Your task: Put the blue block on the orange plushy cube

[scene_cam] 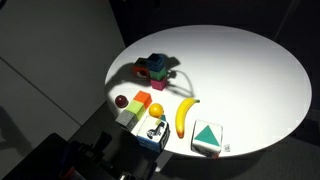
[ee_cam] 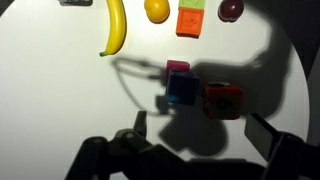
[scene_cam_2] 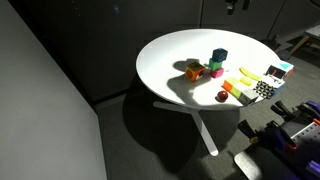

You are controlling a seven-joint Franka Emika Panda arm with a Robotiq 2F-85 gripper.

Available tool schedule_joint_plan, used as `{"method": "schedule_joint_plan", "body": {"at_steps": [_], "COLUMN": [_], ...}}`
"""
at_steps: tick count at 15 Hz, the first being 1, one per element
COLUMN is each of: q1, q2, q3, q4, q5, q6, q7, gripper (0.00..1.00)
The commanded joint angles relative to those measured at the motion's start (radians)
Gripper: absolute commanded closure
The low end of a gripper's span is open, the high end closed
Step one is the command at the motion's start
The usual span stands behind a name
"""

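Gripper [ee_cam: 195, 122] wide open, holds nothing. Blue block [ee_cam: 180, 92] on top of a stack just ahead of gripper. Orange plushy cube [ee_cam: 223, 100] just beside blue block. Pink block [ee_cam: 177, 68] at bottom of stack, below blue block. Banana [ee_cam: 117, 25] farther ahead.

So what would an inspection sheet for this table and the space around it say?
Surface: round white table, partly shadowed.
Job's things: blue block sits in a cluster with a pink block and the orange plushy cube. An orange block lies apart from them, between an orange-yellow ball and a dark red ball.
Clutter: banana, box with a green triangle, blue-and-white box.
Grippers: gripper open, above the cluster, holding nothing.
Cables: nothing seen.
Surroundings: dark floor, dim room.
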Motion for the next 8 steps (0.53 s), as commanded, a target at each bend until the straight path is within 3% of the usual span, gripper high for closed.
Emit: {"method": "schedule_joint_plan", "body": {"at_steps": [1, 8], "q1": [-0.014, -0.009], "q2": [0.047, 0.141], "q3": [0.010, 0.016], "q4": [0.037, 0.061], "q5": [0.012, 0.009], "q6": [-0.006, 0.049], "q7": [0.003, 0.017], "gripper": [0.00, 0.00]}}
